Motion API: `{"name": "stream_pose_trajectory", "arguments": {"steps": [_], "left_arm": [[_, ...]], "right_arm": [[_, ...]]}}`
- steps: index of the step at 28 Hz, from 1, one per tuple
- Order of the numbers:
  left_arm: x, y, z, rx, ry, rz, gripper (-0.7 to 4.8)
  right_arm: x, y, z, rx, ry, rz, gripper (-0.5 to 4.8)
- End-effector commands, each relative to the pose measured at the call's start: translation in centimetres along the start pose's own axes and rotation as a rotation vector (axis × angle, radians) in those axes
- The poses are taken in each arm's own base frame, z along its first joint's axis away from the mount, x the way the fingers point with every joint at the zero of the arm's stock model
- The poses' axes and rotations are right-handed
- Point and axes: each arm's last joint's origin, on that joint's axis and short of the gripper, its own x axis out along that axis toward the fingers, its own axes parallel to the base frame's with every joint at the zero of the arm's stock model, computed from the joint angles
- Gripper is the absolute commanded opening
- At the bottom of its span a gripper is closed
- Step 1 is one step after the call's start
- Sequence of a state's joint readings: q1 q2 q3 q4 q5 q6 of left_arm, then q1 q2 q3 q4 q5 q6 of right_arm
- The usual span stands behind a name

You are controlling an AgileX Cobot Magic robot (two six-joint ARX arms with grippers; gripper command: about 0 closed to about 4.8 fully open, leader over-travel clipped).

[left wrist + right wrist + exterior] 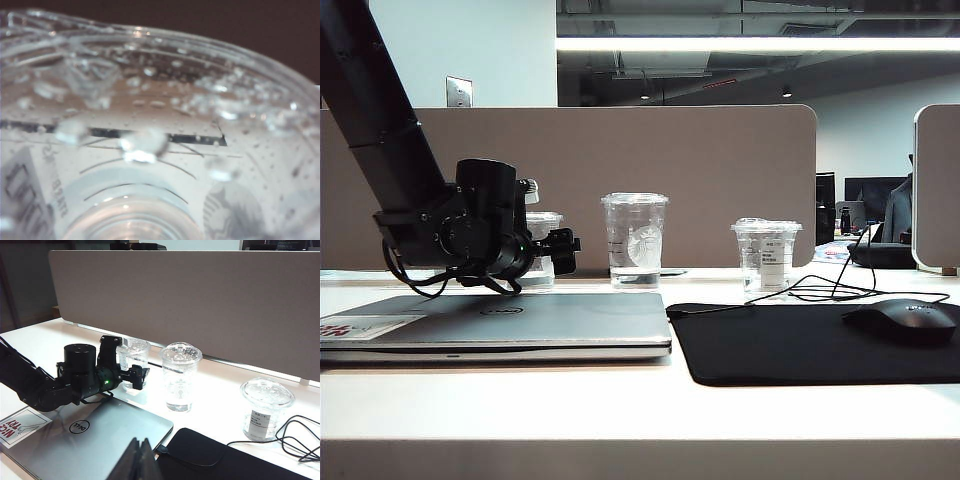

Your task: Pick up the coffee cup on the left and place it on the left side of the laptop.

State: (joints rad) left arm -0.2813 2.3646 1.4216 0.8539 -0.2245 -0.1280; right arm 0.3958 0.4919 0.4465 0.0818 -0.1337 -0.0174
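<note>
The coffee cup (132, 360) was seen standing on the desk (620, 400) behind the rear edge of the laptop (500, 325), at the left end of a row of 3 clear cups. The left tool (131, 371) was held level above the laptop lid, its jaws spread wide, 1 finger (107, 354) on either side of the cup; contact could not be told. In the left wrist view the cup (160, 130) filled the whole picture, very near the camera. The right tool (139, 460) was seen only as 2 dark fingertips pressed together, well apart from the cup, near the mouse pad (820, 345).
</note>
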Motion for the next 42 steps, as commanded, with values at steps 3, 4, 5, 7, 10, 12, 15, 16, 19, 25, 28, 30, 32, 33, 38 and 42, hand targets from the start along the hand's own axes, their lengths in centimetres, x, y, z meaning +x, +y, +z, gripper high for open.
{"name": "stream_pose_trajectory", "arguments": {"steps": [3,4,5,7,10,12,15,16,19,25,28,30,32,33,38,42], "left_arm": [[0.0,0.0,0.3,-0.002,-0.012,-0.004,3.79],[0.0,0.0,0.3,-0.002,-0.012,-0.004,3.55],[0.0,0.0,0.3,-0.002,-0.013,-0.004,3.29],[0.0,0.0,0.3,-0.002,-0.013,-0.002,3.01],[0.0,0.0,0.3,-0.002,-0.013,-0.002,2.67],[0.0,0.0,0.3,0.01,-0.012,-0.002,2.62],[0.0,0.0,0.3,0.024,-0.013,-0.003,1.65],[0.0,0.0,0.3,0.024,-0.013,-0.004,1.45],[0.0,0.0,0.3,0.024,-0.013,-0.004,1.43],[0.0,-0.1,0.6,0.023,-0.02,-0.004,1.43],[-0.1,-0.1,1.3,0.021,-0.033,-0.005,1.43],[-0.2,-0.2,1.9,0.04,-0.045,-0.006,1.43],[-0.3,-0.2,2.5,0.041,-0.055,-0.007,1.43],[-0.4,-0.3,2.8,0.04,-0.057,-0.009,1.43],[-1.5,-0.4,5.9,0.036,-0.072,-0.011,1.43],[-2.9,-0.2,7.0,0.035,-0.08,-0.01,1.43]], "right_arm": [[-0.1,0.0,0.3,-0.004,-0.013,0.004,-0.02],[-0.1,0.0,0.3,-0.004,-0.013,0.004,-0.02],[-0.1,0.0,0.3,-0.004,-0.013,0.004,-0.02],[-0.1,0.0,0.3,-0.004,-0.013,0.004,-0.02],[-0.1,0.0,0.3,-0.004,-0.011,0.004,-0.02],[-0.1,0.0,0.3,-0.003,-0.006,0.004,-0.02],[-0.1,0.1,0.2,-0.003,-0.004,0.028,-0.02],[-0.1,0.1,0.2,-0.002,0.001,0.03,-0.02],[-0.1,0.1,0.0,0.001,0.023,0.032,-0.02],[-0.1,0.1,-0.1,0.001,0.027,0.031,-0.02],[-0.1,0.1,-0.1,0.002,0.027,0.031,-0.02],[-0.1,0.1,-0.1,0.002,0.027,0.031,-0.02],[-0.1,0.1,-0.1,0.002,0.028,0.031,-0.02],[-0.1,0.1,-0.1,0.002,0.029,0.031,-0.02],[-0.1,0.2,-0.2,0.004,0.039,0.064,-0.02],[-0.1,0.2,-0.2,0.005,0.045,0.073,-0.02]]}}
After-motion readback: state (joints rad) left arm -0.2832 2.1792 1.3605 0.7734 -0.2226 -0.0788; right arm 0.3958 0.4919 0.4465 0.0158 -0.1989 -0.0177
